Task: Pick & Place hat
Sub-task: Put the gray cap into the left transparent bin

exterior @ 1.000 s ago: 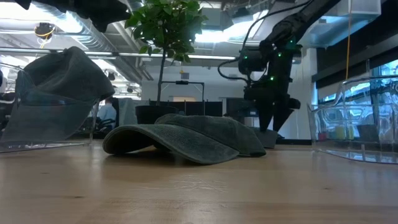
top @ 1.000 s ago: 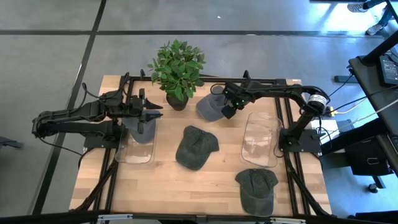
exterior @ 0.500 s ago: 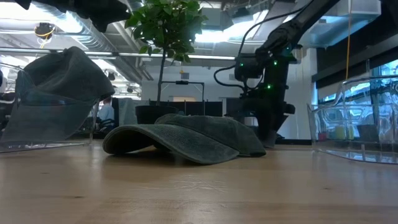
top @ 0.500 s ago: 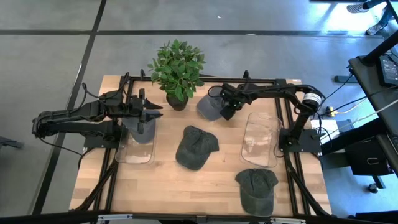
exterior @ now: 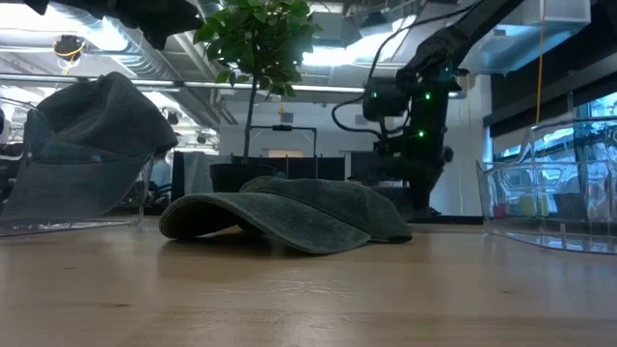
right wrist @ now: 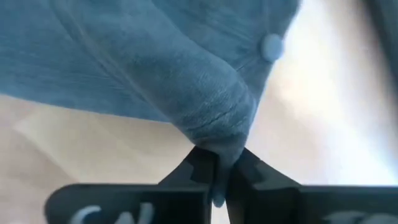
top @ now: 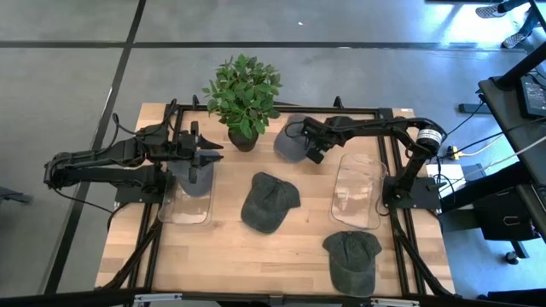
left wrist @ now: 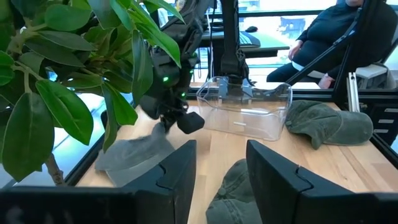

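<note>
- Left gripper [top: 209, 157] at mid-left of the high view, hovering over a clear bin [top: 185, 205] with a grey hat [top: 193, 177] inside; fingers [left wrist: 267, 174] spread apart, gripping nothing.
- Potted plant [top: 243, 95] at upper centre of the high view, on the far edge of the wooden surface [top: 256, 251].
- Dark green hat [top: 268, 201] lying flat at centre frame, well apart from both grippers.
- Blue-grey hat [top: 291, 141] just right of the plant, upper centre, crumpled on the surface; a fold of its fabric pinched between the nearly closed fingers [right wrist: 196, 169] of the right gripper [top: 312, 151].
- Second clear bin [top: 356, 190] at centre right, just beside that gripper.
- Another dark green hat [top: 352, 258] at lower right, alone near the front edge.
</note>
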{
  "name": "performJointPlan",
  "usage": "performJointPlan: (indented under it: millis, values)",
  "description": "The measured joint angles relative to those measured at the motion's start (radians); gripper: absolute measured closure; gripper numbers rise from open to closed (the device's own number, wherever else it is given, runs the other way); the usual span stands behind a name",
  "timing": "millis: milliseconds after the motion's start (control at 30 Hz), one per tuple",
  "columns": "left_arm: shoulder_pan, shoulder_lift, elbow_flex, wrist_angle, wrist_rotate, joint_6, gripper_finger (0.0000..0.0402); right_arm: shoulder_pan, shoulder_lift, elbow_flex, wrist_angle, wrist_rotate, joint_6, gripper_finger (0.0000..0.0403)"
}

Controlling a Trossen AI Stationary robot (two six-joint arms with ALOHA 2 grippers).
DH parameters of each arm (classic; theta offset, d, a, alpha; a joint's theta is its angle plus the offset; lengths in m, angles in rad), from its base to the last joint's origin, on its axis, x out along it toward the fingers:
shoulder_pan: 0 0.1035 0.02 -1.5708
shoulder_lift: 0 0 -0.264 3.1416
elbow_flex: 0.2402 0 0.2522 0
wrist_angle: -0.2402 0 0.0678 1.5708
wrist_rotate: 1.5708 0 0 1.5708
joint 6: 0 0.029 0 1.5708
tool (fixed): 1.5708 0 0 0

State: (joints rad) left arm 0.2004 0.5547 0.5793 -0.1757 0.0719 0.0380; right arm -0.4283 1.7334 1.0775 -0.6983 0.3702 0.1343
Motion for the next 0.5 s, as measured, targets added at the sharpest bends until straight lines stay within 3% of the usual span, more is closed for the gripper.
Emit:
performJointPlan:
  millis: [500]
  values:
    - [-0.002, 0.072, 0.000, 0.099, 0.029, -0.188, 0.0271, 0.374, -0.218, 0.001, -0.028, 0.730, -0.352, 0.0392]
